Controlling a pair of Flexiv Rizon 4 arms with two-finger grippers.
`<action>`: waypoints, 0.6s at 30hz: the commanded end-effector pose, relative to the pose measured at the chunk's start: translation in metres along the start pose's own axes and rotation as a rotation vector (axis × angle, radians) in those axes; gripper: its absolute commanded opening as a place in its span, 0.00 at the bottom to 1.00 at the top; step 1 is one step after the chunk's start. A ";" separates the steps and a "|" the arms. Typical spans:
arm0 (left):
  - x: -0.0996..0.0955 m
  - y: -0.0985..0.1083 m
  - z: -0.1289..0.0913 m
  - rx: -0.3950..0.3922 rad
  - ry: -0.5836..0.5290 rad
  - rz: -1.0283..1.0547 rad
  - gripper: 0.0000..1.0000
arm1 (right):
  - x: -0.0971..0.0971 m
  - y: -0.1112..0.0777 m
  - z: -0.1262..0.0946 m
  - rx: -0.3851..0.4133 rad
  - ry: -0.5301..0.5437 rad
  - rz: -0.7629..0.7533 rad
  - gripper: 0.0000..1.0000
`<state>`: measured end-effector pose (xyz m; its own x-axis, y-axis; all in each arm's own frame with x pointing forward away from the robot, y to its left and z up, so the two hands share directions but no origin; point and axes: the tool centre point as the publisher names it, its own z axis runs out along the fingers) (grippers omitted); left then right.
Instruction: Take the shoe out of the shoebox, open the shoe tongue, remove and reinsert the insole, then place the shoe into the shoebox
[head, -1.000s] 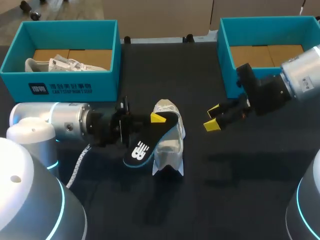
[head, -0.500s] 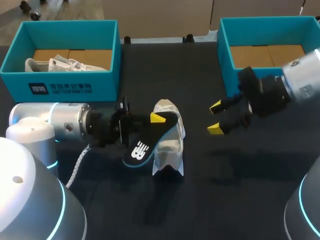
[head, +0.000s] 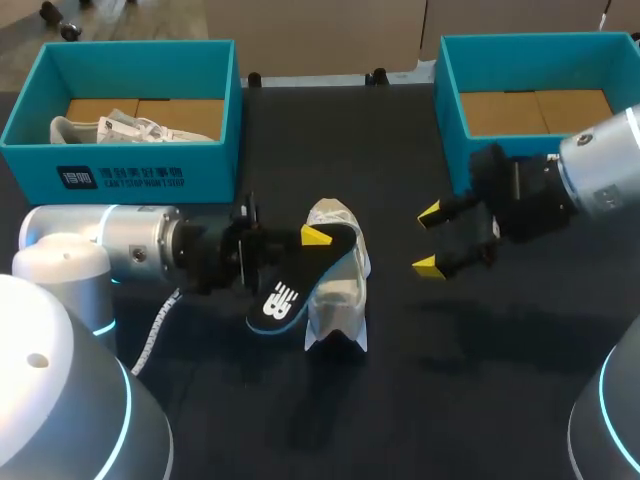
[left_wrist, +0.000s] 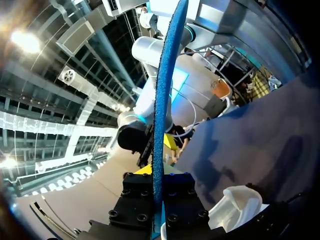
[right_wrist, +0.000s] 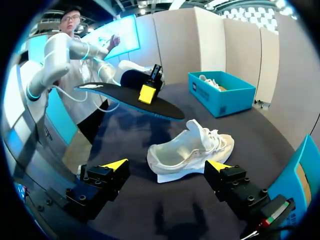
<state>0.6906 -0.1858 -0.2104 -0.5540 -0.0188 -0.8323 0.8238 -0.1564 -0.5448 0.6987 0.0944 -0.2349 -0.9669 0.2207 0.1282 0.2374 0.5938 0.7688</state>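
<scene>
In the head view, the left arm comes in from the side and the left jaws are clenched on the dark insole, which they hold tilted above the bench. The white shoe lies on the bench just beside and partly under the insole, between the left shoebox and the right shoebox. A second shoe lies in the left shoebox. The right jaws are released and grasp nothing. During the last second they have spread a little wider and turned, while the insole and the shoe have not moved.

In the left wrist view, the insole stands edge-on between the left jaws, and a part of the shoe shows beside them.

In the right wrist view, the shoe lies ahead of the right jaws, in line with the gap between them but apart from them. The insole hangs above it.

I judge that the insole is already out. The right jaws seem to prepare to steady the shoe for putting it back in.
</scene>
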 end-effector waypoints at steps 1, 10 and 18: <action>0.001 -0.001 0.000 -0.002 -0.002 0.000 0.00 | 0.001 0.000 0.000 0.003 -0.002 0.001 1.00; 0.001 -0.001 0.000 -0.002 -0.002 0.000 0.00 | -0.006 0.003 0.008 0.081 -0.082 -0.039 1.00; 0.001 -0.017 -0.010 0.005 -0.005 -0.049 0.00 | -0.013 0.001 0.013 0.169 -0.187 -0.116 1.00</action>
<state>0.6839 -0.1817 -0.2078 -0.5917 -0.0203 -0.8059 0.7958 -0.1743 -0.5799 0.7134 0.0955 -0.2415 -0.9640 0.2571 -0.0681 0.1456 0.7244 0.6738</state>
